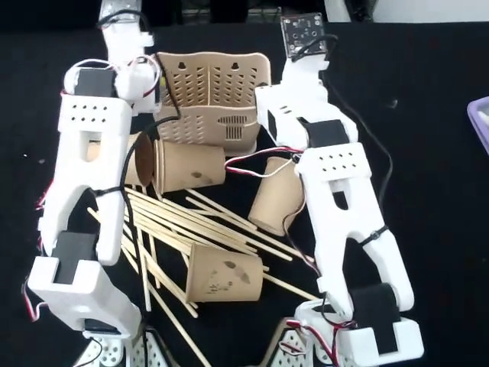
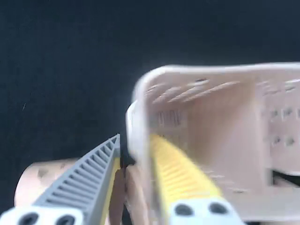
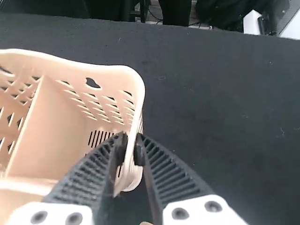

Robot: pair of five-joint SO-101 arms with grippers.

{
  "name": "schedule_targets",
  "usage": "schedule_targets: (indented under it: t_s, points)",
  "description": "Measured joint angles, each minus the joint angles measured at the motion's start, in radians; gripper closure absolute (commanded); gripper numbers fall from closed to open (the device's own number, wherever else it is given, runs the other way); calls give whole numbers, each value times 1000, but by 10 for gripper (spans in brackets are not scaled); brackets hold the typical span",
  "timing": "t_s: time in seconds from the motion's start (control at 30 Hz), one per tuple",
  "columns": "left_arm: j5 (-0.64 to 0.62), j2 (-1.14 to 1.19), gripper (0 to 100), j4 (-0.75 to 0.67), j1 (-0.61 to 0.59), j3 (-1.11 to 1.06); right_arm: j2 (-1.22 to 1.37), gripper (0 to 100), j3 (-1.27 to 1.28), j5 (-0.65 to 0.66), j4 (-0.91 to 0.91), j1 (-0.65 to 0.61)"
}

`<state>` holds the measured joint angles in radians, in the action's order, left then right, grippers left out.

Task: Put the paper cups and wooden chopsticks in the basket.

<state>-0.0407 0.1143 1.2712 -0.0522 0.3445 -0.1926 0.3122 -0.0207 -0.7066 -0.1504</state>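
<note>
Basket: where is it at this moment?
In the high view the basket sits at the far middle of the table, between the two arms, just behind a lying cup; the right gripper clamps its wall.

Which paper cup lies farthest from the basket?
The cup lying on its side across the chopsticks; the other cups lie closer to the basket.
</note>
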Motion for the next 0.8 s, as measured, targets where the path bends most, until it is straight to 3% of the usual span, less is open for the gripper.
schedule_targets:
  t_s: [0.23,0.63,0.8]
  points:
    - [0,0,812,18,-12,32,0,763,-9,0,-9,0]
    - [2,2,811,18,-18,216,5,765,-382,2,-284,-12]
    - [2,2,811,21,-20,222,5,765,-428,2,-318,-34]
